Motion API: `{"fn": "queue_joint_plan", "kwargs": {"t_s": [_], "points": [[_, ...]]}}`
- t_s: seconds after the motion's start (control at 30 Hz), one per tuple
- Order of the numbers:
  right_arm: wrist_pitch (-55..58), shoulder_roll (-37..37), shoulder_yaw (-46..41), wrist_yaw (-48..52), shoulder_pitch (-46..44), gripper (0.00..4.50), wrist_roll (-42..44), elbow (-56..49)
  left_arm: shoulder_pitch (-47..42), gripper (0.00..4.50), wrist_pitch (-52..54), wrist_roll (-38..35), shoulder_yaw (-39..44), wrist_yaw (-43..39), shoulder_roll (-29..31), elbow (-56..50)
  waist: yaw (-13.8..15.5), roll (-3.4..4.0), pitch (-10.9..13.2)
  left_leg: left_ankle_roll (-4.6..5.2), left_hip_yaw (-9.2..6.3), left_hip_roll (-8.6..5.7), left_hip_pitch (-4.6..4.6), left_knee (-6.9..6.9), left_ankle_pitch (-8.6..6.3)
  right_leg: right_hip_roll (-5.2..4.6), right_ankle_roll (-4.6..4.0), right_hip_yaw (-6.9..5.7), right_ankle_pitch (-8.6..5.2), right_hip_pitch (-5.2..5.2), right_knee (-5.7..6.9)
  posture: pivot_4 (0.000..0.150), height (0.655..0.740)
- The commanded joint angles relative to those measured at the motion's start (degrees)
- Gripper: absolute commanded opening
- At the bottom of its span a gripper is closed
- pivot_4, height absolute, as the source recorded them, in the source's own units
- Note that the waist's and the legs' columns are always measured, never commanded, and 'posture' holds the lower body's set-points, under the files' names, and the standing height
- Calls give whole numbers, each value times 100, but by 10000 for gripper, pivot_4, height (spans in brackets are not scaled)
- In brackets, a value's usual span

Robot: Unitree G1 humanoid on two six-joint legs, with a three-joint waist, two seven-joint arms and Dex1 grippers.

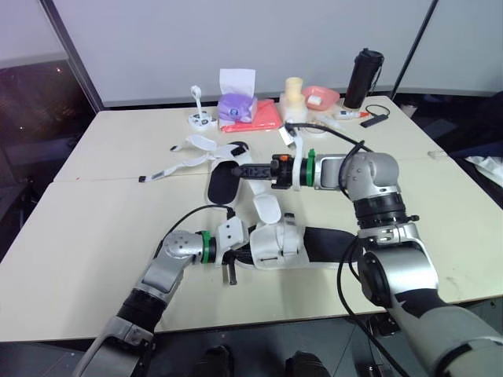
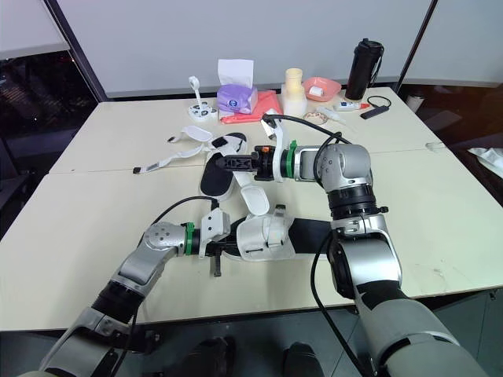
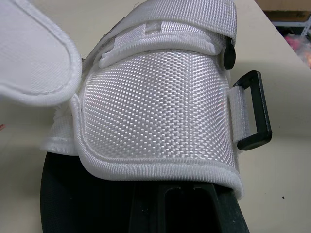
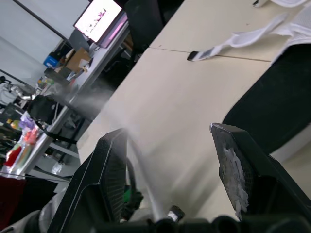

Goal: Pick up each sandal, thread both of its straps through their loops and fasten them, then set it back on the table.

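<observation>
Two sandals (image 1: 275, 243) | right pincer (image 1: 240, 170) closing by far one (image 1: 222, 187) | left pincer (image 1: 234, 263) unclear | bottle (image 1: 363, 77) behind

The arms (image 1: 369, 177) are silver-grey with rounded joints, a green ring (image 1: 310, 169) at each wrist and a looping black cable (image 1: 189, 212). The left hand (image 1: 236, 255) has a white housing. The right hand (image 1: 238, 170) has black, scuffed fingers (image 4: 233, 174).

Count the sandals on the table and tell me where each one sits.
2. The near sandal lies by the front edge of the table. The far sandal lies at mid-table, straps loose, by the right gripper. No others seem hidden.
</observation>
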Motion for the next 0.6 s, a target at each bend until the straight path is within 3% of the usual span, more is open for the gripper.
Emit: {"fn": "queue_joint_plan", "kwargs": {"t_s": [0.03,0.1,0.2,0.43,0.6], "points": [[285,-11,-214,-42,-64,23582,341,-589,203,0,191,268,-364,-19,-8,402,2,0,0,0,-1,0,0,0,0,0,0,-1,0,1,0,1500,7400],[469,-56,-213,-54,79,16170,464,-950,186,0,180,270,-361,-18,-13,423,6,0,0,0,-1,0,0,0,0,0,0,0,0,0,0,1500,7400],[709,-119,-253,-104,269,200,644,-1454,174,0,162,272,-363,-22,-19,441,6,0,0,0,-2,0,0,-1,0,0,0,-1,0,1,-1,1500,7400],[805,-336,-54,-96,667,200,863,-2384,125,0,125,275,-377,-51,-48,515,15,0,0,0,-3,0,0,-1,0,-1,0,-1,0,0,0,1500,7400],[284,-636,150,-56,686,200,509,-1846,93,0,106,291,-386,-75,-69,553,16,-1,0,0,-1,0,1,0,0,-1,0,-2,0,3,-1,1500,7400]]}}
